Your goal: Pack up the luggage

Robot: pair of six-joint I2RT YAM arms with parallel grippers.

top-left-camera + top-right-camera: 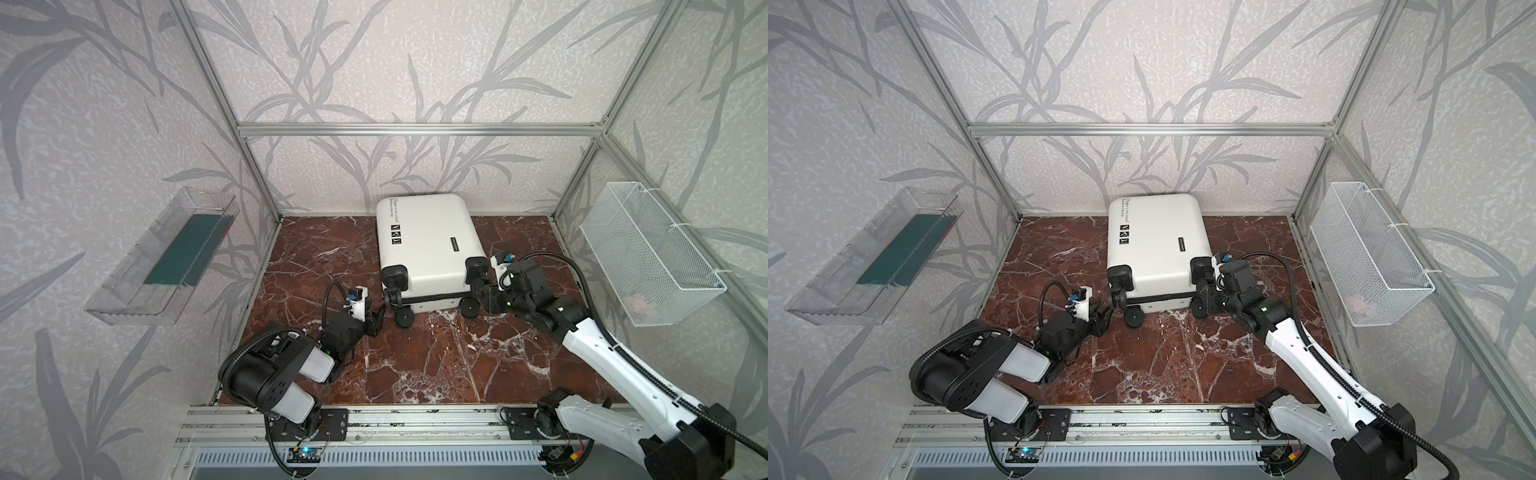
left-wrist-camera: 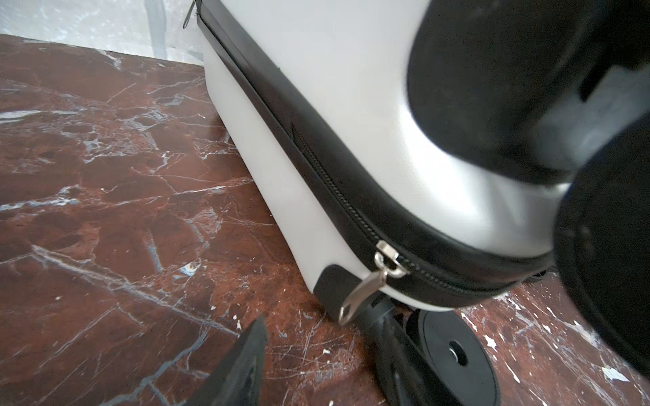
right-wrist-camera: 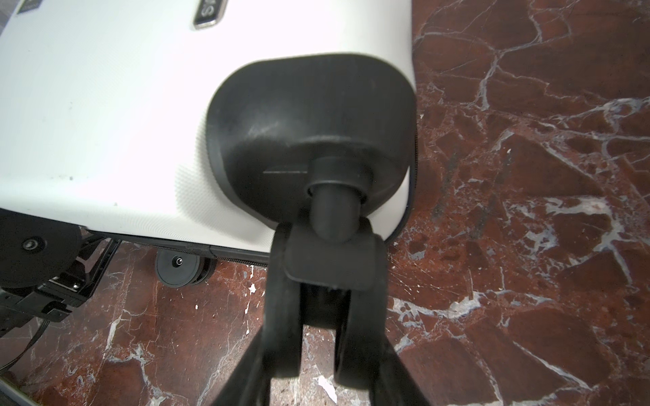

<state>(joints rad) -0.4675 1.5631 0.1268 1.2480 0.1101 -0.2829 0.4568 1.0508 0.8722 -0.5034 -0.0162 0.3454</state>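
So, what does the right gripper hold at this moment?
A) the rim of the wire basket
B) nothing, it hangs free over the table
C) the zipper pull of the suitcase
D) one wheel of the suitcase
D: in the right wrist view the right gripper has its fingers closed on both sides of a black wheel at a corner of the luggage.

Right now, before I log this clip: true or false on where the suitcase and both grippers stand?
1. The suitcase lies flat, lid closed. True.
2. The right gripper holds nothing. False: it is clamped on a caster wheel.
3. The left gripper is shut on the zipper pull. False: its jaws stand open near the pull.
4. A white wire basket hangs on a side wall. True.
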